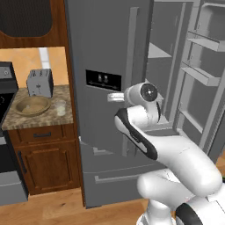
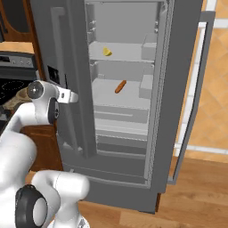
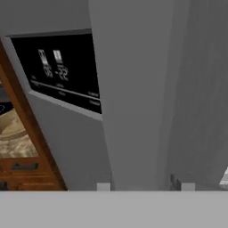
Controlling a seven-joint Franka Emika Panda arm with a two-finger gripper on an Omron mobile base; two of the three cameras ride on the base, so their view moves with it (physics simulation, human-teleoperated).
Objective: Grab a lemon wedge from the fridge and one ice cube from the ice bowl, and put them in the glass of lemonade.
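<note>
The fridge (image 2: 133, 102) is seen with its right door swung wide; the lemon wedge (image 2: 107, 52) lies on an upper shelf, its long axis not resolvable. The gripper (image 3: 144, 187) is held at the left door's handle, fingers spread apart, the handle between them. The ice bowl (image 1: 31, 105) and the glass of lemonade (image 1: 59, 107) are seen side by side on the counter (image 1: 39, 118).
</note>
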